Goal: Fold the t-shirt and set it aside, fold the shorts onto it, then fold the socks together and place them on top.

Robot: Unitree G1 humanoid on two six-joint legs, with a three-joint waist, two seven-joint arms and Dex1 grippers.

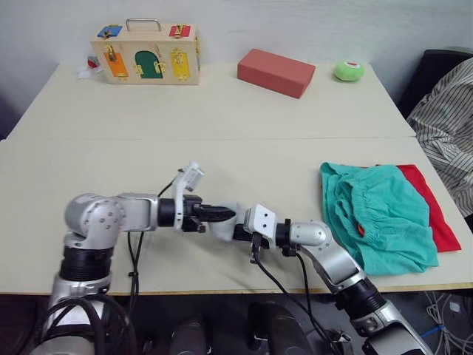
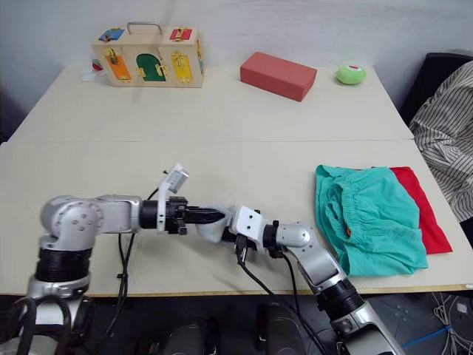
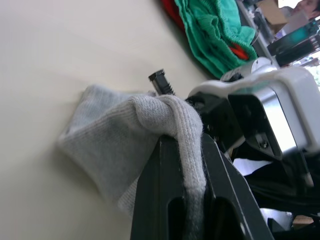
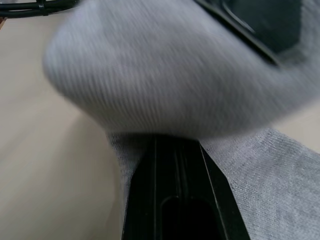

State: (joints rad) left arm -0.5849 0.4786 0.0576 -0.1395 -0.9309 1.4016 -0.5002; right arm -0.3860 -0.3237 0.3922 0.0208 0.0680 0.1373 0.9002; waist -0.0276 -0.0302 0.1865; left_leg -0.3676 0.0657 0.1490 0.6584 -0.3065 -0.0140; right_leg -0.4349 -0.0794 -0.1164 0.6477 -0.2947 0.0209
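Note:
The light grey socks (image 1: 224, 222) lie bunched near the table's front edge at the middle, held between both grippers. My left gripper (image 1: 222, 215) comes in from the left and is shut on the socks (image 3: 115, 150), with cloth pinched between its black fingers (image 3: 160, 200). From the right, my right gripper (image 1: 238, 233) meets the same bundle and is shut on the socks (image 4: 175, 75), which drape over its tips. The teal shorts (image 1: 380, 214) lie folded at the right, on top of the red t-shirt (image 1: 434, 211), whose edge shows beyond them.
At the back stand a wooden latch box (image 1: 145, 55), a salmon-red brick block (image 1: 276, 72) and a green ball (image 1: 348, 71). Striped grey-white fabric (image 1: 447, 126) hangs off the table's right side. Cables (image 1: 137, 255) hang at the front edge.

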